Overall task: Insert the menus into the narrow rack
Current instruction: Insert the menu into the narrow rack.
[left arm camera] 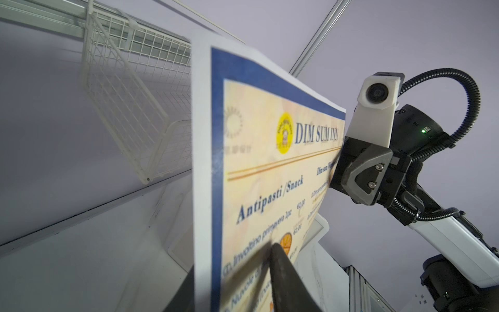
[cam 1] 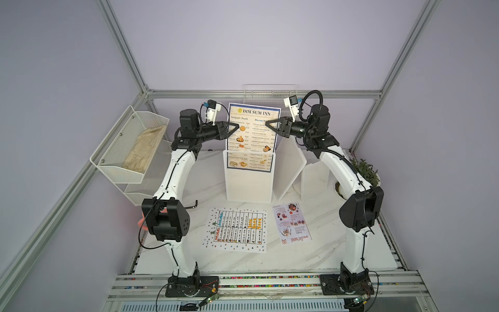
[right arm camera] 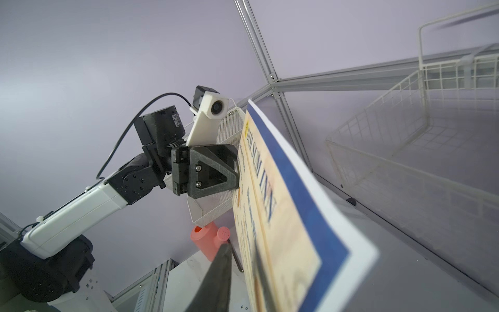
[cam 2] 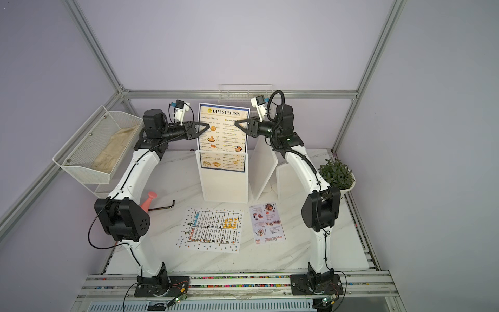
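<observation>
The large blue-bordered "DIM SUM INN" menu (cam 1: pixel 253 135) (cam 2: pixel 224 132) stands upright with its lower part inside the narrow white rack (cam 1: pixel 248 186) (cam 2: pixel 225 186). My left gripper (cam 1: pixel 235 127) is open astride the sheet's left edge; in the left wrist view one finger (left arm camera: pixel 283 270) hovers just off the printed face (left arm camera: pixel 270 167). My right gripper (cam 1: pixel 270 124) is open at the right edge; its near finger (right arm camera: pixel 221 270) stands clear of the sheet (right arm camera: pixel 283 216), the far one hidden behind it. The grid-table menu (cam 1: pixel 236 229) and the "SPECIAL MENU" leaflet (cam 1: pixel 291 222) lie flat in front of the rack.
Two more white racks (cam 1: pixel 290 167) (cam 1: pixel 314 178) lean right of the narrow one. A mesh basket (cam 1: pixel 129 146) with a cloth hangs on the left wall, a wire basket (cam 1: pixel 270 93) on the back wall. A potted plant (cam 1: pixel 364 170), a pink watering can (cam 2: pixel 148 202) and a hex key (cam 2: pixel 162 206) sit at the sides.
</observation>
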`<action>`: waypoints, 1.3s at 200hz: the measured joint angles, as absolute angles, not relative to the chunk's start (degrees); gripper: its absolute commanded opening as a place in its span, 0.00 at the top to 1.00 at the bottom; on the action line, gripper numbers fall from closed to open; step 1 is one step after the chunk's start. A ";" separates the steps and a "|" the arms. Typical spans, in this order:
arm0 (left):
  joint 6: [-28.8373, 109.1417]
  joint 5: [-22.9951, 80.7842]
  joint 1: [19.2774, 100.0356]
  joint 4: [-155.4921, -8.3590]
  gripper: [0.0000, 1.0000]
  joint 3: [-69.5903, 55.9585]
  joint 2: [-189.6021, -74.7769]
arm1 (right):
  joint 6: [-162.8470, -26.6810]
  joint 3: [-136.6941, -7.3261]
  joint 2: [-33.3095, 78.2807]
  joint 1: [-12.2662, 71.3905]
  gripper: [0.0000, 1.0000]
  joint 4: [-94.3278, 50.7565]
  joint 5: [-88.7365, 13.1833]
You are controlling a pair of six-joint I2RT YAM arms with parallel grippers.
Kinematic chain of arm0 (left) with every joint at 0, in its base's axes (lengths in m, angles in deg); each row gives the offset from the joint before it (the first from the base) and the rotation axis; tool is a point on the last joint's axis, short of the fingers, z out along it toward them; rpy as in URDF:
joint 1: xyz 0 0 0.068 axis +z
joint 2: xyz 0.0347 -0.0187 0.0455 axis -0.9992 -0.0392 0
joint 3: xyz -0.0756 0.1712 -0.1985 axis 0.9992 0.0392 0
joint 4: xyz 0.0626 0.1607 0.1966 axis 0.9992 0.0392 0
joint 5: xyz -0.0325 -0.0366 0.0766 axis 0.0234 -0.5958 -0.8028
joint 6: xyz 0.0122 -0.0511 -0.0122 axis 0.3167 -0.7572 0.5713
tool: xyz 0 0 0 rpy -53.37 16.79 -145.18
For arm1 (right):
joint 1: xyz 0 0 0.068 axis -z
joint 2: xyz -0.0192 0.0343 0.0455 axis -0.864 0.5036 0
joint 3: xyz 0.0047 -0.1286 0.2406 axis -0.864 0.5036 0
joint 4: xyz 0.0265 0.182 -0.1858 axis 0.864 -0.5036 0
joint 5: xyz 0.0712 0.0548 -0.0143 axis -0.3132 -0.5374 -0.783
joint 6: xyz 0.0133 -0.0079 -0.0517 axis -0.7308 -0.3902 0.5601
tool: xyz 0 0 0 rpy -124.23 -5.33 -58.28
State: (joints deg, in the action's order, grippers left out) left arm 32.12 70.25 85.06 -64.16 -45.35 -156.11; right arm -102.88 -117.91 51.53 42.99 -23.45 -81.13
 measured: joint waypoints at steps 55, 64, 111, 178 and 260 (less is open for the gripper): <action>32.58 69.85 85.06 -64.18 0.63 -45.24 -156.05 | -103.84 -120.01 52.60 42.99 0.96 -23.47 -81.90; 32.82 69.77 85.08 -64.20 0.60 -44.78 -155.83 | -103.97 -120.18 53.02 42.99 0.97 -23.36 -82.11; 32.97 69.18 85.17 -64.23 0.54 -43.55 -154.21 | -104.17 -121.89 55.59 42.92 0.99 -23.91 -82.81; 32.93 68.87 85.82 -65.71 0.45 -41.74 -152.90 | -103.73 -123.00 56.01 42.64 0.99 -25.04 -83.77; 32.84 68.72 85.86 -66.43 0.41 -41.06 -152.90 | -101.87 -125.21 56.01 42.62 0.99 -27.58 -83.43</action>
State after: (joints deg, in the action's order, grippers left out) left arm 32.84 68.72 85.86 -66.43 -41.06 -152.90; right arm -101.87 -125.21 56.01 42.62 -27.58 -83.43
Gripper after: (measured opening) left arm 0.570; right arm 0.042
